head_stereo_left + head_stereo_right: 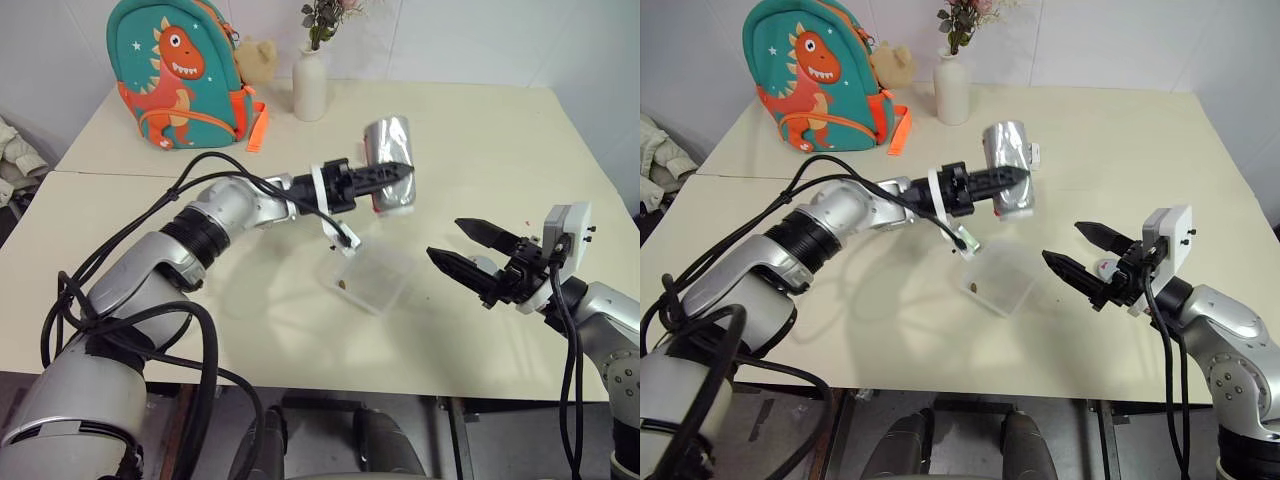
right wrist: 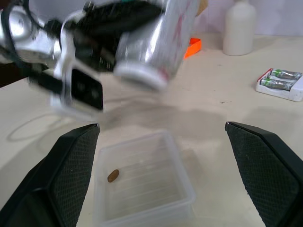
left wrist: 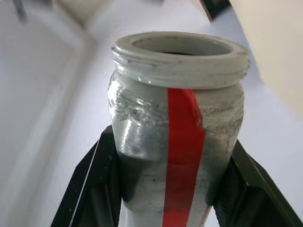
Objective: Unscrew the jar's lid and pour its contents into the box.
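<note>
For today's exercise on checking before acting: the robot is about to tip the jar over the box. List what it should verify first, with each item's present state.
1. Lid off the jar: ok, its mouth is open.
2. Left gripper shut on the jar: ok.
3. Jar mouth over the box: cannot tell; it hangs tilted, and whether it is above the box or short of it is unclear.
4. Box upright and open: ok.
5. Contents in the box: not ok, just one brown bit.
6. Right gripper clear of the pour: ok, open beside the box.
</note>
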`<state>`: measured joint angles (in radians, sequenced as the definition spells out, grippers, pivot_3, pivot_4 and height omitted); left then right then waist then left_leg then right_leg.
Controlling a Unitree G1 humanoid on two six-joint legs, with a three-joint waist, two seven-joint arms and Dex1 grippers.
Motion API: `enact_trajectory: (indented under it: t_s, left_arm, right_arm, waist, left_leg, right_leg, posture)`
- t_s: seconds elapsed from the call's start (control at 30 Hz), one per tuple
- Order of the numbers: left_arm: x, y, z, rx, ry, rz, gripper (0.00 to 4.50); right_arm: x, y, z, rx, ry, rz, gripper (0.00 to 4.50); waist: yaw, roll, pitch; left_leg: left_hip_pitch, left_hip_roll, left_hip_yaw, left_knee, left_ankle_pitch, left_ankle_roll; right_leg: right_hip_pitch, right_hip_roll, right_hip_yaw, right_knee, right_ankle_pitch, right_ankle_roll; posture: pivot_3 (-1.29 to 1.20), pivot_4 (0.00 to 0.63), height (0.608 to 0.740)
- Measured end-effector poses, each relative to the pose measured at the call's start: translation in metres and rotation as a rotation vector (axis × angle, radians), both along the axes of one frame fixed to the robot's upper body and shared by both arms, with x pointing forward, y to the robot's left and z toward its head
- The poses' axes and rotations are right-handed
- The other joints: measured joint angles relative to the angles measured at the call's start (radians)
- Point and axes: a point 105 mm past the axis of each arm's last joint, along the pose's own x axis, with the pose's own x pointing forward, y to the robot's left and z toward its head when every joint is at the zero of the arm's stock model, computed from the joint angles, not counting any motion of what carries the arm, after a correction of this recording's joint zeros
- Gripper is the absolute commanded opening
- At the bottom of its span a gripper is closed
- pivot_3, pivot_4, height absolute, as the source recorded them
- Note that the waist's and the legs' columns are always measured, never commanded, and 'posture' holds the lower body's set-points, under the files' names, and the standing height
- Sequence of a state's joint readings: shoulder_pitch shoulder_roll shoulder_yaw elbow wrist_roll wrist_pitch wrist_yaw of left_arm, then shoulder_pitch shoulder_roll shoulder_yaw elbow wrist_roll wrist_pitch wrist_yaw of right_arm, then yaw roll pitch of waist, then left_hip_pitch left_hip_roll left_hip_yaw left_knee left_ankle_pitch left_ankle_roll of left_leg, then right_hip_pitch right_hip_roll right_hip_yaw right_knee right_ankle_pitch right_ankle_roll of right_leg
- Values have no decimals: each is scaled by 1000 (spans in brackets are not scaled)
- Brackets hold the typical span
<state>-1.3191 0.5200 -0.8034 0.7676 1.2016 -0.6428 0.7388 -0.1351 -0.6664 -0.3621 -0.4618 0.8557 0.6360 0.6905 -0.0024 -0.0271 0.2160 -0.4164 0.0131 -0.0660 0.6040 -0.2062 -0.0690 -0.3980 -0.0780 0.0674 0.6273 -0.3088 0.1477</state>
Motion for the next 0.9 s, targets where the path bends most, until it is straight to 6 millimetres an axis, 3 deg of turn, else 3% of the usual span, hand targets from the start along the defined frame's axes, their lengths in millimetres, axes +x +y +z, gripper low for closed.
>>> enact_trajectory:
  t_s: [0.07, 0.27, 0.37, 0.47, 0.67, 0.9]
  left_arm:
    - [13, 17, -1, -99, 196, 84, 1968]
    - [45, 56, -38, -452, 912, 268, 1968]
    - [58, 82, -39, -678, 1178, 311, 1968]
    - [63, 101, -30, -943, 1399, 243, 1968]
    - [55, 137, -60, -1272, 1647, 185, 1968]
    - [38, 163, -85, -1389, 1676, 198, 1968]
  right_arm:
    - [0, 0, 0, 0, 1, 2, 4470]
    - [-3, 2, 0, -13, 16, 23, 4470]
    - [-7, 5, 5, -79, -1, 42, 4470]
    - [-16, 9, 5, -183, -14, 74, 4470]
    - [-29, 23, 6, -232, -12, 141, 4470]
    - [-43, 35, 12, -263, 0, 200, 4470]
  waist:
    - [0, 1, 0]
    - [1, 1, -1]
    - [1, 1, -1]
    - [0, 1, -1]
    - [-9, 1, -1]
    - [0, 1, -1]
  left_leg:
    - [1, 0, 0, 0, 0, 0]
    - [-2, 1, 0, 6, -1, 1]
    - [-3, 0, -1, 9, -1, 2]
    - [-2, 0, -1, 9, -1, 2]
    - [3, 1, -1, 10, -1, 2]
    - [8, 1, -1, 10, 0, 1]
  right_leg:
    - [0, 0, 0, 1, 0, 0]
    - [0, 0, -1, 2, 0, -1]
    - [1, 0, -1, 4, 1, 0]
    - [1, 0, -1, 5, 1, 0]
    - [4, 0, 0, 8, 0, -1]
    - [9, 0, 0, 8, 2, -3]
  posture:
    - [0, 150, 740]
    - [0, 150, 740]
    - [0, 150, 740]
    - [0, 150, 740]
    - [0, 150, 740]
    - [0, 150, 740]
